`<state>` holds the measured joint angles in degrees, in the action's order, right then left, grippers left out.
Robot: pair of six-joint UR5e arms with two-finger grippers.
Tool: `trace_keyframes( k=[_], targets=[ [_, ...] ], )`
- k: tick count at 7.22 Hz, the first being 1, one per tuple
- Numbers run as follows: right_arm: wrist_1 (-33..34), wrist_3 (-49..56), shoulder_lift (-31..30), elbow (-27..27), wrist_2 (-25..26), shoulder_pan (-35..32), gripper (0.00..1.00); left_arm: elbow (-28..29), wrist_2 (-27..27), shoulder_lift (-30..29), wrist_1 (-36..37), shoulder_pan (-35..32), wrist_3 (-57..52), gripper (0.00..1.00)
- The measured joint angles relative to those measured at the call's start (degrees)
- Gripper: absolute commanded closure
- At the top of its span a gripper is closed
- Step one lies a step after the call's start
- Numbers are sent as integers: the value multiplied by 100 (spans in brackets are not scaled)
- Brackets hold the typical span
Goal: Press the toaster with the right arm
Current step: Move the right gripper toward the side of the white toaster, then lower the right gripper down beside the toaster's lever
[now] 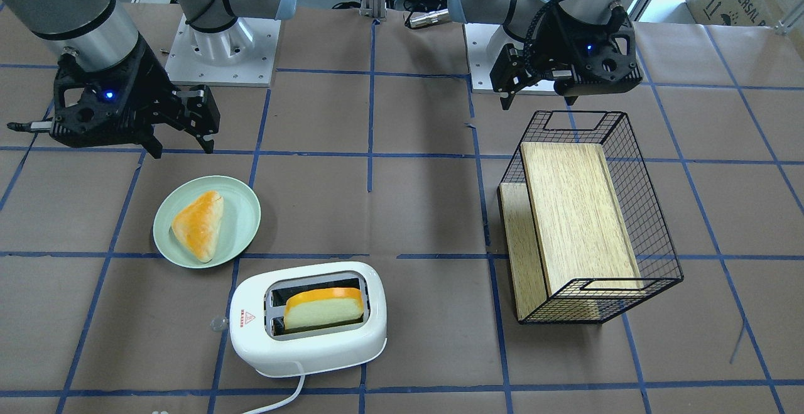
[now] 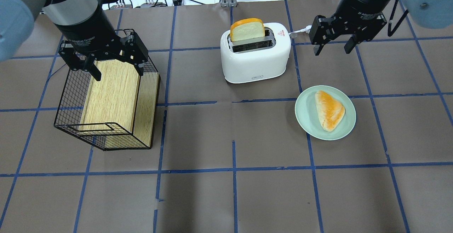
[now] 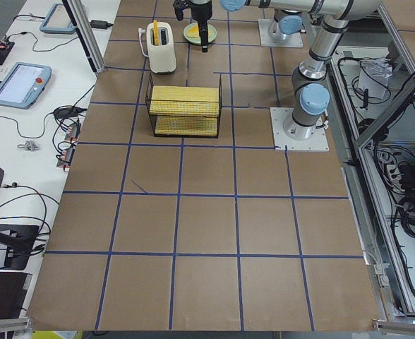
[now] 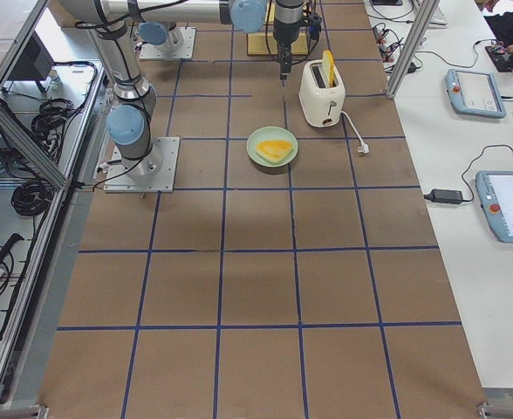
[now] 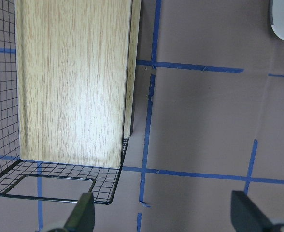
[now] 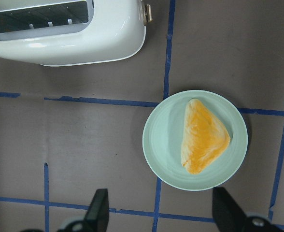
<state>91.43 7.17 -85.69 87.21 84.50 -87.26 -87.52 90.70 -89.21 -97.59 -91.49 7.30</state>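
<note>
Glossy white toaster stands on the brown-papered table at the operator-side edge, with a bread slice upright in one slot. Front view: right gripper hangs at the robot side, fingers spread, nothing between them. A green plate with a triangular bun lies below it, beside the toaster, and gripper and toaster are apart. Overhead: the right gripper is off the toaster's red-triangle end, above the white cord, not touching the casing. Left gripper, likewise spread and empty, hovers over a tipped wire basket holding a wooden board. Left side view: the toaster is small at the far end and both grippers are too small to judge. Right side view: the near arm's gripper points straight down just on the robot side of the toaster. Left wrist view: basket and board fill the left, and only a corner of the toaster shows at upper right. Right wrist view: both fingertips sit wide apart at the bottom edge, with the plate and bun directly ahead. The toaster is beyond at upper left, its small end knob facing the plate's side.
</note>
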Motion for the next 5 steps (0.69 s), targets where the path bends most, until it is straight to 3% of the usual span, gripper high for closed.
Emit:
trace_keyframes(
  k=[3, 5],
  targets=[
    [336, 219, 213, -50, -496, 330, 95, -2, 0, 0, -2, 0, 0, 0],
    [341, 240, 213, -76, -559, 372, 95, -2, 0, 0, -3, 0, 0, 0]
  ],
)
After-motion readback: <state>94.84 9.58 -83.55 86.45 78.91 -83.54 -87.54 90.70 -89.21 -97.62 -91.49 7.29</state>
